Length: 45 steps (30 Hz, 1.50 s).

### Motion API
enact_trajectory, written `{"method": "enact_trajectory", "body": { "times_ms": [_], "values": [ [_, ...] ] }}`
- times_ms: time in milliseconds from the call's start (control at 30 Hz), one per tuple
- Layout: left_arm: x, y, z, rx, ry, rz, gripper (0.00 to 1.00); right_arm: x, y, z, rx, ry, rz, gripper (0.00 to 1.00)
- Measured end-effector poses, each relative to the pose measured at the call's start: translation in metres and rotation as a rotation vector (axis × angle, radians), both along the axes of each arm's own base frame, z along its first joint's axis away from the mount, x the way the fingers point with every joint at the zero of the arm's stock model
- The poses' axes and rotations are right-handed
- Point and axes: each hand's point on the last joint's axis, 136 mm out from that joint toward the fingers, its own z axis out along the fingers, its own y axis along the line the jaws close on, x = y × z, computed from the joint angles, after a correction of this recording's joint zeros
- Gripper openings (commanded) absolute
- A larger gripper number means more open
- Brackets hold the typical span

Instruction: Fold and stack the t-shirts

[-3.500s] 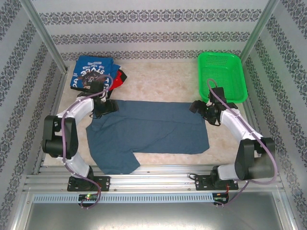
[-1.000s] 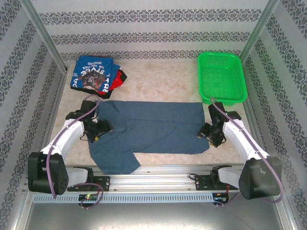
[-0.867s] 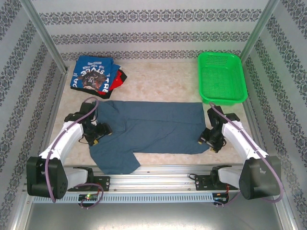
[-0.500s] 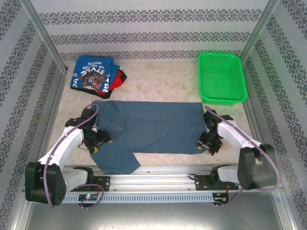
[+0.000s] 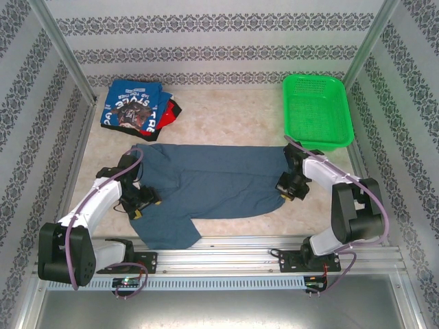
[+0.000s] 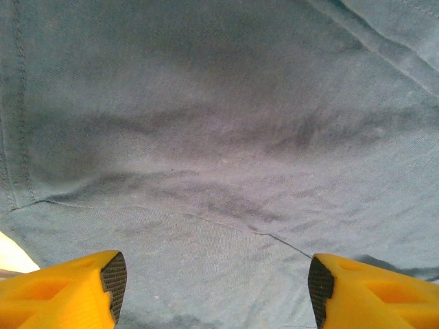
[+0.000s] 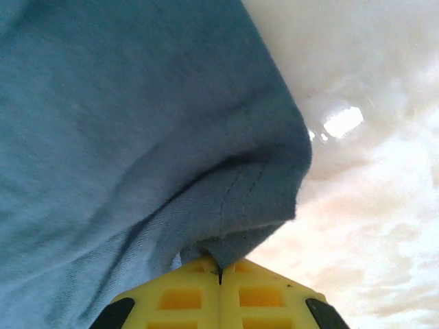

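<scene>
While right gripper [image 7: 219, 277] clamps the shirt [image 5: 219, 181] at its right corner, left gripper [image 6: 217, 288] hovers open over the left side, holding nothing; pinch there too, then lift both evenly. Shirt lies spread across the near table [image 5: 233, 116].

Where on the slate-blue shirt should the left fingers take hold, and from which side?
Probably the left edge of the slate-blue shirt, by the seam, from above. The cloth lies flat there, the left fingers hang open over it, and the right fingers pinch its right corner.
</scene>
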Motion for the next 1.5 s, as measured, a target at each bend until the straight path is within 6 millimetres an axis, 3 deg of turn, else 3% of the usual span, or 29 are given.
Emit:
{"method": "enact_trajectory", "body": {
  "times_ms": [200,467,700,867,1267,1367,1500],
  "values": [
    [0.001,0.0,0.0,0.0,-0.005,-0.007,0.71,0.012,0.007,0.002,0.018,0.007,0.039,0.07],
    [0.0,-0.002,0.01,-0.015,-0.051,-0.007,0.72,-0.004,0.007,0.003,0.024,0.034,0.064,0.08],
    [-0.033,-0.007,0.011,-0.001,0.056,-0.063,0.68,-0.015,0.006,0.003,0.036,0.056,0.065,0.08],
    [-0.053,-0.032,0.011,-0.016,0.107,-0.178,0.66,-0.009,0.007,0.006,0.046,0.054,0.077,0.08],
    [-0.087,-0.036,-0.02,0.05,0.27,-0.2,0.6,0.008,0.005,0.011,0.079,0.036,0.088,0.08],
    [-0.088,-0.031,-0.027,0.086,0.275,-0.181,0.59,0.008,0.006,0.01,0.086,0.039,0.089,0.08],
    [-0.075,-0.032,-0.035,0.106,0.247,-0.143,0.59,0.01,0.007,0.01,0.094,0.038,0.099,0.08]
  ]
}}
